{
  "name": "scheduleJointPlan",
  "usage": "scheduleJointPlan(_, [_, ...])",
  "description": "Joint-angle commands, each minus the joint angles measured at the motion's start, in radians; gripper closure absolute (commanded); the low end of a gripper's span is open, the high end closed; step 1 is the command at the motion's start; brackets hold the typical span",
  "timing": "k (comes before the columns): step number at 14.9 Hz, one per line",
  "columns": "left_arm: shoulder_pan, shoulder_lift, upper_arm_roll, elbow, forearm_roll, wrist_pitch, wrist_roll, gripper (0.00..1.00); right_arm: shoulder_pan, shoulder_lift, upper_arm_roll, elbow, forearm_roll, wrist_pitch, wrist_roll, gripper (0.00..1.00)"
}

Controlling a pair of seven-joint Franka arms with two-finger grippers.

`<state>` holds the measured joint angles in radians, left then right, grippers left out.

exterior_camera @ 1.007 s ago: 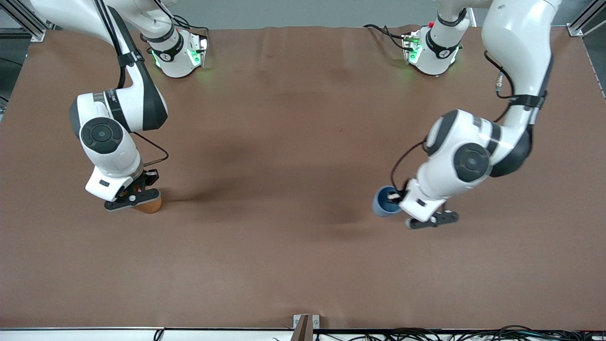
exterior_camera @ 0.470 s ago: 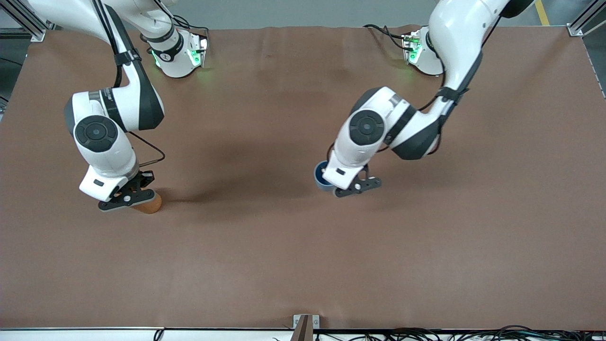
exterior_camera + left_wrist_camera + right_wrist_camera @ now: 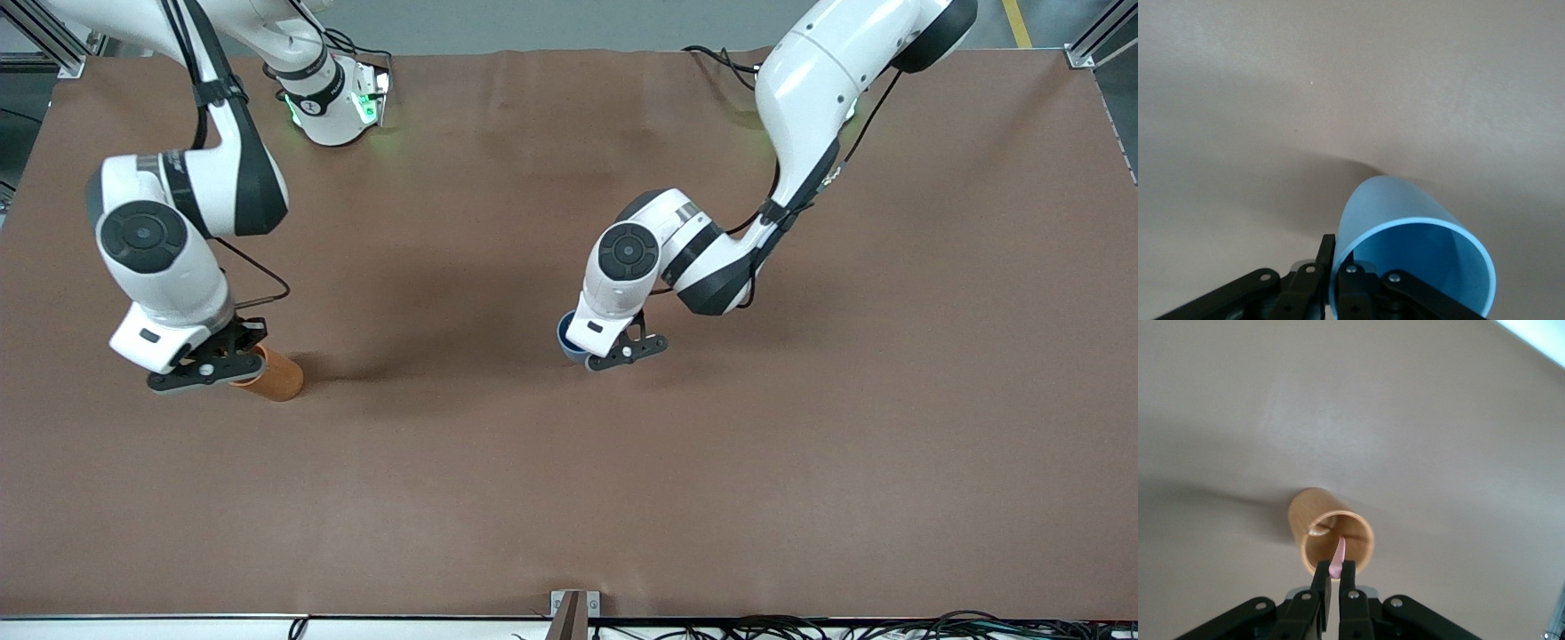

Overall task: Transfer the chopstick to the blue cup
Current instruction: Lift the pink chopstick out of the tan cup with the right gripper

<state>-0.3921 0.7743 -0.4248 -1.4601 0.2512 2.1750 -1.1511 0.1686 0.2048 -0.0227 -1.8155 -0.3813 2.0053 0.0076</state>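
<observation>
Patience pays here. At about eight o'clock on the table (image 3: 569, 498), the right gripper (image 3: 1335, 570) is pinched shut on the chopstick (image 3: 1338, 555), whose lower end hangs in the mouth of the orange cup (image 3: 1313, 513). I would draw it straight up clear of the rim before carrying it toward three o'clock. There, near the table's middle, the left gripper (image 3: 1336, 267) clamps the blue cup (image 3: 1386, 203) by its wall. The front view hides the chopstick entirely. Whether the tilted blue cup's base touches the table cannot be told.
</observation>
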Motion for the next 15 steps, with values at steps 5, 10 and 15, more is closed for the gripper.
scheduleJointPlan(5, [0.001, 0.04, 0.003, 0.041, 0.037, 0.037, -0.032, 0.36, -0.001, -0.116, 0.021, 0.215, 0.085, -0.276, 0.009, 0.98])
scheduleJointPlan(10, [0.074, -0.163, -0.003, 0.044, 0.031, -0.128, 0.026, 0.0, -0.001, -0.122, 0.021, 0.294, 0.327, -0.283, 0.02, 0.98])
scheduleJointPlan(15, [0.215, -0.409, 0.026, 0.044, -0.113, -0.318, 0.425, 0.0, 0.162, -0.11, 0.021, 0.303, 0.381, -0.183, 0.275, 0.98])
